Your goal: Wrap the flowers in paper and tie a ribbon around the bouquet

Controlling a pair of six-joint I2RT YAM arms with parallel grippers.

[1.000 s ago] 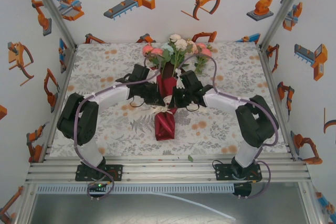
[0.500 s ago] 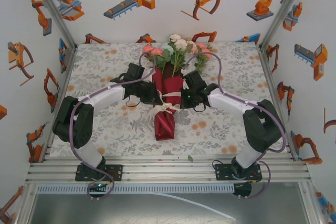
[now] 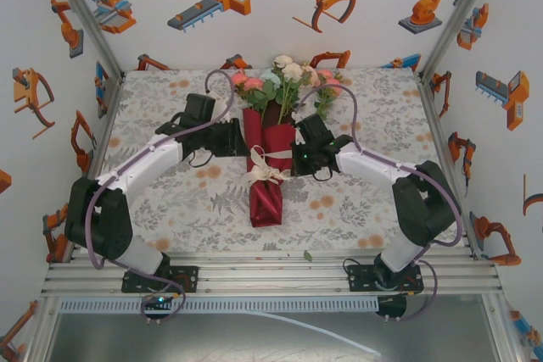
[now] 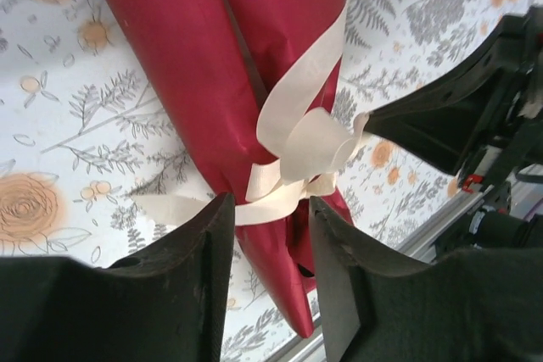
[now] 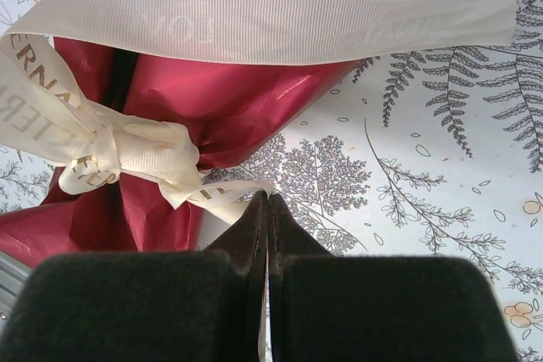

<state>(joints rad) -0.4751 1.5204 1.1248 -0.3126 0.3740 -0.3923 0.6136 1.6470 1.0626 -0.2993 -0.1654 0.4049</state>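
You're at the end of the tying step. The bouquet [image 3: 265, 197] lies along the middle of the table [image 3: 170, 201], flowers [image 3: 284, 74] at the far end. The ribbon [image 5: 254, 27] is already knotted round the narrow part of the paper [image 4: 170, 57]. Your left claw [image 4: 270, 208] sits just beside the tie on the bouquet's left, its jaws moderately apart and holding nothing. Your right claw [image 5: 265, 199] is closed tight on the other side, and a ribbon tail runs right up to its tips. It looks pinched there, though the contact itself is hard to make out. Next, close the left claw on the ribbon's left end and pull the knot snug. Then let go and draw both claws straight out sideways so neither tail snags. Both arms are folded at the elbow with their forearms angled in.
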